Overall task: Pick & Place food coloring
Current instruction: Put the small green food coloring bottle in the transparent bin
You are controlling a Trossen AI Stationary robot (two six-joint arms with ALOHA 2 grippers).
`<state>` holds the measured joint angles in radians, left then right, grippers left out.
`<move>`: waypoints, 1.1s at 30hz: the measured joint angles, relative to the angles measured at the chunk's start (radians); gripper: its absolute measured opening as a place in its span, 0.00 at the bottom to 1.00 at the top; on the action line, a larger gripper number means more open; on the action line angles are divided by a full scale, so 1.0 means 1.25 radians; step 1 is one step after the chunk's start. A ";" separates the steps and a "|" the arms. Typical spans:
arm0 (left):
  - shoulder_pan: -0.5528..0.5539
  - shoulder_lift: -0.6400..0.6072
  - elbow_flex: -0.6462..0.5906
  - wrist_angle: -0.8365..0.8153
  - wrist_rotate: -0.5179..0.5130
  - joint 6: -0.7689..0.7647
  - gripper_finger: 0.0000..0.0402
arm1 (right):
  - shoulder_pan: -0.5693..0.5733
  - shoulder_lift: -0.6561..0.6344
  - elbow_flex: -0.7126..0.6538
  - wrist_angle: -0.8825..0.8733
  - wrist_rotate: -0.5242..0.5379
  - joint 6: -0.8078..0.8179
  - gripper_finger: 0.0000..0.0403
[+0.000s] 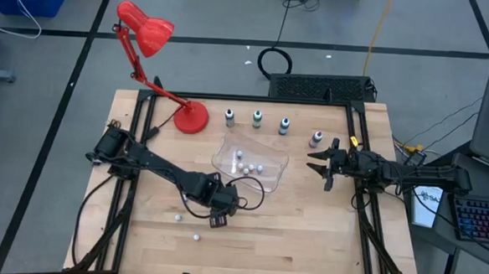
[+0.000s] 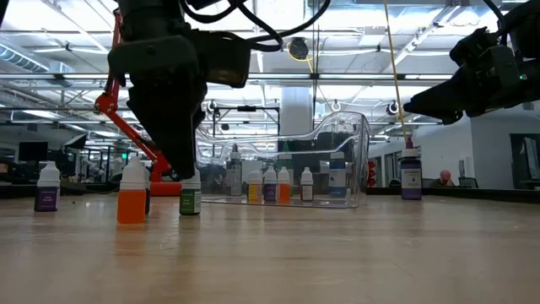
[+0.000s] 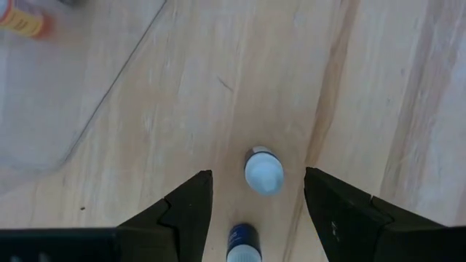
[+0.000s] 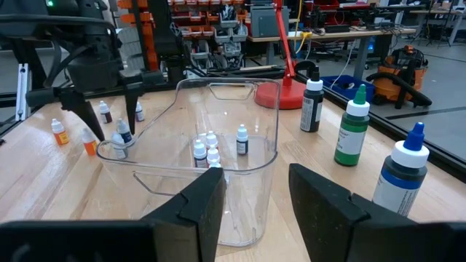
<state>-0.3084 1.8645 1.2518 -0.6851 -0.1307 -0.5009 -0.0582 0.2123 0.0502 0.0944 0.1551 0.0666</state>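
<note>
Two arms worked a wooden counter (image 1: pixel 306 241); a red lamp (image 1: pixel 149 31) stood at its far side; a clear plastic container (image 1: pixel 252 161) lay mid-counter, several small dropper bottles (image 4: pixel 211 149) already inside; four larger bottles (image 1: pixel 256 118) lined the far edge; the right pincer (image 1: pixel 323 166) hung beside the container, fingers parted, holding nothing; the left pincer (image 3: pixel 258 211) hung low over the near-left counter, fingers apart, straddling a pale-capped food coloring bottle (image 3: pixel 263 172) with nothing gripped yet; a blue-bodied bottle (image 3: pixel 242 244) stood just beside it, between the same fingers. Judgement: centre on the capped bottle alone, descend straight, close gently on the body below the cap, avoid nudging the blue neighbour or toppling either.
</note>
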 joint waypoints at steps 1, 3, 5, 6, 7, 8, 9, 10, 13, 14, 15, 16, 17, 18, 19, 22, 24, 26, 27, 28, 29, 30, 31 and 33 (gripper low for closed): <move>0.001 0.000 0.000 0.000 0.000 0.000 0.54 | 0.000 0.000 0.000 0.000 0.000 0.000 0.36; 0.002 0.001 0.000 0.000 0.000 0.001 0.54 | 0.000 0.000 0.000 0.000 0.000 0.000 0.36; 0.005 0.011 0.000 0.007 0.000 0.001 0.54 | 0.000 0.000 0.000 0.000 0.000 0.000 0.36; 0.005 0.014 0.000 0.007 0.002 0.001 0.54 | 0.000 0.000 0.000 0.000 0.000 0.000 0.36; 0.005 0.015 -0.001 0.008 0.005 0.001 0.54 | 0.000 0.000 0.000 0.000 0.000 0.000 0.36; 0.006 0.019 -0.001 0.012 0.007 0.001 0.54 | 0.000 0.000 0.000 0.000 0.000 0.000 0.36; 0.007 0.021 -0.001 0.020 0.009 0.001 0.54 | 0.000 0.000 0.000 0.000 0.000 0.000 0.36; 0.007 0.024 -0.001 0.024 0.013 0.006 0.54 | 0.000 0.000 0.000 0.001 0.000 0.000 0.36; 0.006 0.026 -0.001 0.032 0.021 0.017 0.54 | 0.000 0.000 0.000 0.000 0.000 0.000 0.36; 0.006 0.025 -0.001 0.033 0.021 0.017 0.54 | 0.000 0.000 0.000 0.002 0.000 0.000 0.36; 0.006 0.025 -0.001 0.035 0.021 0.017 0.54 | 0.000 0.000 0.000 0.004 0.000 0.000 0.36; 0.006 0.025 0.000 0.034 0.021 0.019 0.54 | 0.000 0.000 0.000 0.004 0.000 0.000 0.36; 0.006 0.025 0.000 0.031 0.022 0.019 0.54 | 0.000 0.000 0.000 0.003 0.000 0.000 0.36; 0.006 0.025 0.000 0.028 0.024 0.019 0.54 | 0.000 0.000 0.000 0.002 0.000 0.000 0.36; 0.006 0.025 0.000 0.026 0.028 0.019 0.54 | 0.000 0.000 0.000 0.002 0.000 0.000 0.36; 0.006 0.025 0.000 0.022 0.030 0.020 0.54 | 0.000 0.000 0.000 0.002 0.000 0.000 0.36; 0.006 0.025 0.000 0.023 0.028 0.020 0.54 | 0.000 0.000 0.000 0.002 0.000 0.000 0.36; 0.006 0.025 0.000 0.022 0.028 0.020 0.54 | 0.000 0.000 0.000 0.002 0.000 0.000 0.36; 0.006 0.025 0.000 0.022 0.027 0.020 0.54 | 0.000 0.000 0.000 0.002 0.000 0.000 0.36; 0.006 0.025 0.000 0.022 0.027 0.020 0.54 | 0.000 0.000 0.000 0.002 0.000 0.000 0.36; 0.006 0.025 0.000 0.022 0.027 0.020 0.54 | 0.000 0.000 0.000 0.002 0.000 0.000 0.36; 0.006 0.025 0.000 0.022 0.025 0.020 0.54 | 0.000 0.000 0.000 0.002 0.000 0.000 0.36; 0.006 0.025 0.000 0.022 0.021 0.021 0.54 | 0.000 0.000 0.000 0.002 0.000 0.000 0.36; 0.006 0.025 0.000 0.023 0.016 0.021 0.54 | 0.000 0.000 0.000 0.002 0.000 0.000 0.36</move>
<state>-0.3008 1.8961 1.2514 -0.6567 -0.1104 -0.4747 -0.0582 0.2127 0.0502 0.0975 0.1551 0.0666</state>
